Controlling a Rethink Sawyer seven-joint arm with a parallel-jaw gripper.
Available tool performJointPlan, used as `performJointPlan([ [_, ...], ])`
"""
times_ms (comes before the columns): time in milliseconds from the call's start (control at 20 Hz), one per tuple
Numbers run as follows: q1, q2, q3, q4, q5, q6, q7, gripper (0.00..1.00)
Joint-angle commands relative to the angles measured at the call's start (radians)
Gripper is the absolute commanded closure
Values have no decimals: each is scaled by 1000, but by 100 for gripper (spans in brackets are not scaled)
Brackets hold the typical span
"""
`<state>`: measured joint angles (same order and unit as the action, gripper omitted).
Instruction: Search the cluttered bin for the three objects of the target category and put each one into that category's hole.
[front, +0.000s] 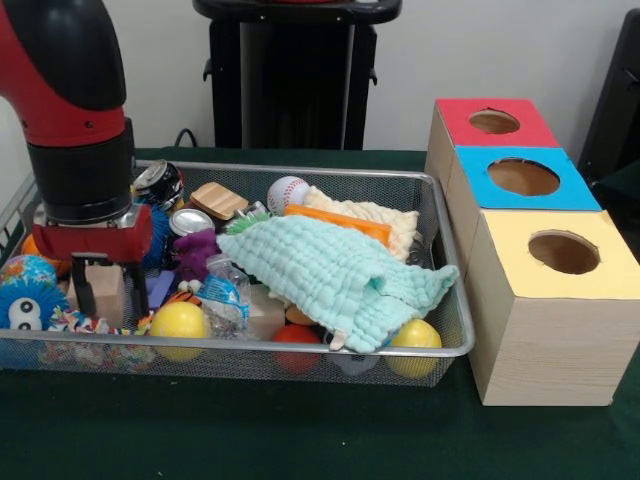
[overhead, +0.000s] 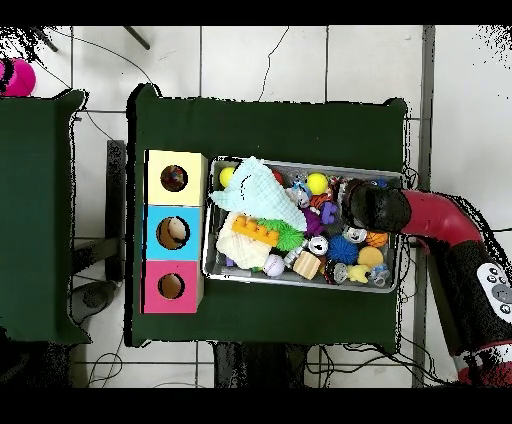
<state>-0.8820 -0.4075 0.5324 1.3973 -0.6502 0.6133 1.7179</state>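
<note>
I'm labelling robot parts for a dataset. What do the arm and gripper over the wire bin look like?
The arm is glossy red with a rounded shell, ending in a black cylindrical wrist section. Below it sits a red block-shaped gripper mount carrying the dark gripper. Overhead, the red and black arm shows a white control patch.

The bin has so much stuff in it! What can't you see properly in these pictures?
- Things under the green cloth: hidden in both views.
- Gripper: front view shows two fingers down in the toys; whether it holds anything is unclear. Overhead, the arm covers it.
- Inside the yellow box hole: dark in the front view.
</note>
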Motion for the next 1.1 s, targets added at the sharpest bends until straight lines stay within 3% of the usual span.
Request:
performJointPlan([
  [50,-11,51,19,-22,-92,14,-252,0],
  [1100,26,73,-13,-95,-178,-32,-150,0],
])
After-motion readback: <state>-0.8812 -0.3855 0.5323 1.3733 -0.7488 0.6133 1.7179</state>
